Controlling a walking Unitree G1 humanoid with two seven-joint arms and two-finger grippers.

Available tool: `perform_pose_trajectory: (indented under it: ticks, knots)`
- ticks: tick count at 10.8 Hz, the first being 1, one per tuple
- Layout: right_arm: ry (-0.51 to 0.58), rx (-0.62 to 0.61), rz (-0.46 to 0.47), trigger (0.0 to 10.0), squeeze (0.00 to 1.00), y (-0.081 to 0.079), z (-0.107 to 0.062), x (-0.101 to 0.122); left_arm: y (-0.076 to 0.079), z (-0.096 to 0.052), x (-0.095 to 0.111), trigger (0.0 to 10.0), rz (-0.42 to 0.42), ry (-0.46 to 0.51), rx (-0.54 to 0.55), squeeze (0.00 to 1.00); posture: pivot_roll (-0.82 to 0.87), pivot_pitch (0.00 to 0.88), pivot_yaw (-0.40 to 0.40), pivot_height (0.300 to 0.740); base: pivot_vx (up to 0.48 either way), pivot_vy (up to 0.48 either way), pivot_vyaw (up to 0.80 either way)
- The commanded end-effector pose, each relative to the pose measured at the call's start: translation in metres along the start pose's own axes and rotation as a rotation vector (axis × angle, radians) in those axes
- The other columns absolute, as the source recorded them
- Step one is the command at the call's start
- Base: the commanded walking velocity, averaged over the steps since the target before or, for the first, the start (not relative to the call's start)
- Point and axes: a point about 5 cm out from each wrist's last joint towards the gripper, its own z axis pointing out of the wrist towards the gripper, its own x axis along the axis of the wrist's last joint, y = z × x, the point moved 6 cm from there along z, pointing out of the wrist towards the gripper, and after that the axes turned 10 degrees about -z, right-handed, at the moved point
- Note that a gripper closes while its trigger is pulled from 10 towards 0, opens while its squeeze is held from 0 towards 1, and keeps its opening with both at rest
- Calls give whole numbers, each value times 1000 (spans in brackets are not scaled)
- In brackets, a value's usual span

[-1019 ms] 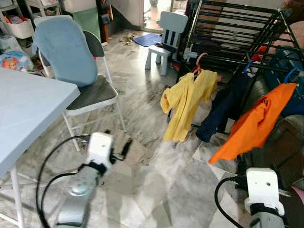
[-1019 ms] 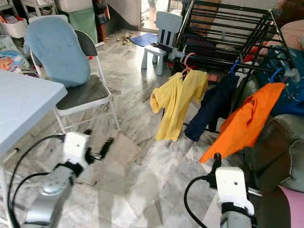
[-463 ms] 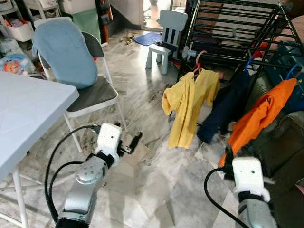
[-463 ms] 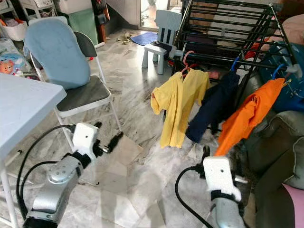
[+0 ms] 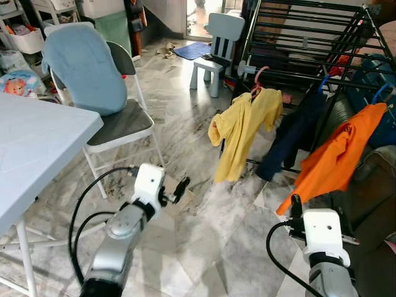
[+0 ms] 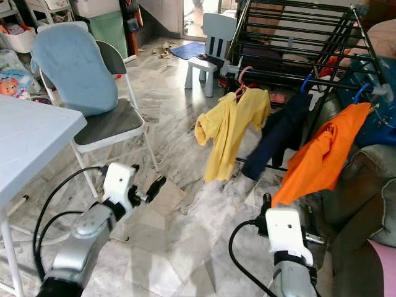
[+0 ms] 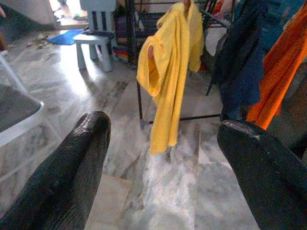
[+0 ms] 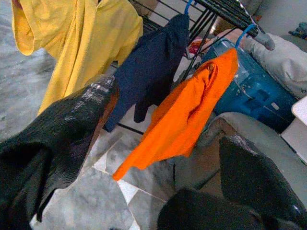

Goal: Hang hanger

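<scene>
A yellow shirt (image 5: 242, 133) hangs on a pink hanger (image 5: 260, 77) from the black drying rack (image 5: 297, 37). Beside it hang a navy garment (image 5: 291, 133) and an orange shirt (image 5: 337, 161), each on a blue hanger. My left gripper (image 5: 179, 189) is held high over the floor, short of the yellow shirt, open and with nothing in it (image 7: 163, 127). My right gripper (image 5: 296, 205) is at the right, just below the orange shirt's hem. It is open and holds nothing (image 8: 170, 115).
A folding chair (image 5: 117, 124) draped with a blue cloth stands at the left behind a white table (image 5: 37, 142). A small pale-blue child's chair (image 5: 216, 43) is near the rack. A dark sofa (image 5: 371, 185) crowds the right side. Cardboard (image 6: 164, 192) lies on the marble floor.
My left arm has reached forward and to the right, toward the yellow shirt. My right arm has shifted left, under the orange shirt. The camera has also shifted a little.
</scene>
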Motion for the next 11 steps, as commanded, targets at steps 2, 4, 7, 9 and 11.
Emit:
perform_pose_trajectory:
  ticks: [2, 4, 7, 9, 11]
  knots:
    - [38, 5, 2, 10000, 0, 1, 1, 10, 6, 5, 3, 10000, 9, 14, -30, 0, -20, 0, -12, 740, 309, 296, 0]
    - [-6, 8, 35, 10000, 0, -6, -1, -3, 9, 6, -5, 10000, -7, -3, -40, 0, -3, 0, -17, 740, 281, 390, 0]
    - [16, 21, 5, 10000, 0, -11, 3, 5, 6, 9, -1, 10000, 1, 4, -45, 0, -15, 0, 6, 740, 294, 377, 0]
    - [39, -13, -6, 10000, 0, -5, 8, 10, 9, 13, -1, 10000, 0, 1, -58, 0, -21, 0, 11, 740, 351, 328, 0]
    - [-11, -55, 11, 10000, 0, 2, 11, 4, 9, 15, 1, 10000, 4, 0, -68, 0, -17, 0, 17, 740, 364, 311, 0]
